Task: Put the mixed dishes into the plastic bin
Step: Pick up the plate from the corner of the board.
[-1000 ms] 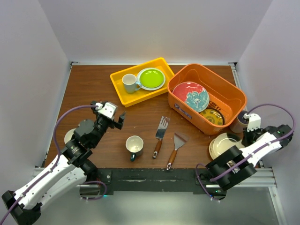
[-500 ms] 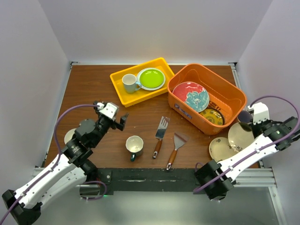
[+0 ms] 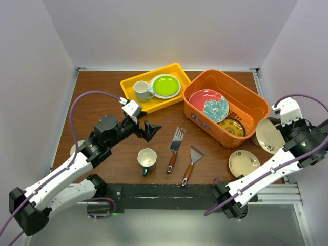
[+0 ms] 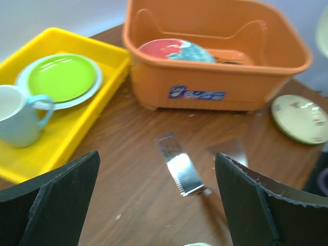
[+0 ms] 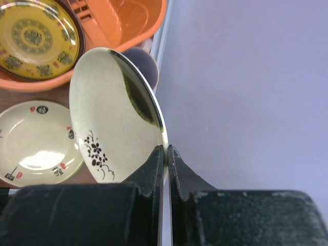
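The orange plastic bin point(image 3: 205, 123) at the back right holds a red plate point(image 3: 207, 104) with a teal flower and a yellow patterned plate point(image 3: 231, 127). My right gripper point(image 3: 280, 134) is shut on the rim of a cream plate point(image 3: 267, 135), held on edge in the air beside the bin's right end. In the right wrist view the fingers point(image 5: 154, 164) pinch that plate point(image 5: 115, 118). Another cream plate point(image 3: 243, 163) lies on the table below. My left gripper point(image 3: 146, 129) hangs open above the table, left of the spatulas. A mug with a dark-teal handle point(image 3: 147, 160) stands near the front.
A yellow tray point(image 3: 134, 105) at the back holds a lime green plate point(image 3: 165, 85) and a white mug point(image 3: 142, 90). Two wooden-handled spatulas point(image 3: 176, 146) point(image 3: 192, 161) lie mid-table. A small white bowl point(image 3: 76, 148) peeks out under the left arm. A dark cup point(image 5: 141, 61) stands behind the held plate.
The right gripper has lifted the cream plate off the plate below and raised it on edge beside the bin. The left arm has swung right, toward the table's middle.
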`<control>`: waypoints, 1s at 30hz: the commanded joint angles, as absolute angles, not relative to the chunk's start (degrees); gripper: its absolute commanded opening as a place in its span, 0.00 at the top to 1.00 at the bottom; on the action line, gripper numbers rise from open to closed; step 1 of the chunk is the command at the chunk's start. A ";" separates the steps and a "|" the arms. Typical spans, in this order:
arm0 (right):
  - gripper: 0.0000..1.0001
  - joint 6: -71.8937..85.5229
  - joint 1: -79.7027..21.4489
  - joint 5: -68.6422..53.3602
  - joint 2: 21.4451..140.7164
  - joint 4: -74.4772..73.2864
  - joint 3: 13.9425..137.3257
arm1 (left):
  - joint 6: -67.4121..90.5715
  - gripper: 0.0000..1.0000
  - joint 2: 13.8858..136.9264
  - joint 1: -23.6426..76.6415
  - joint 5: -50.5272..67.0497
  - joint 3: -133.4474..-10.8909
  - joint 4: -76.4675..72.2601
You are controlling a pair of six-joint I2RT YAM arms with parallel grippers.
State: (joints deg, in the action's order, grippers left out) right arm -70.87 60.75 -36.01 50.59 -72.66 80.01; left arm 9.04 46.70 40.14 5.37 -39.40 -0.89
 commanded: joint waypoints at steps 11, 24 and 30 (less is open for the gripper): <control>1.00 -71.11 60.12 -54.66 55.98 -83.41 92.29 | 28.56 0.00 68.80 40.69 27.95 -52.11 -25.48; 1.00 -64.07 50.54 -57.22 58.88 -83.23 89.30 | 28.56 0.00 98.16 52.64 22.15 -75.93 -29.96; 1.00 -62.93 47.64 -58.36 59.76 -83.32 87.63 | 30.23 0.00 106.16 54.93 22.06 -84.18 -30.32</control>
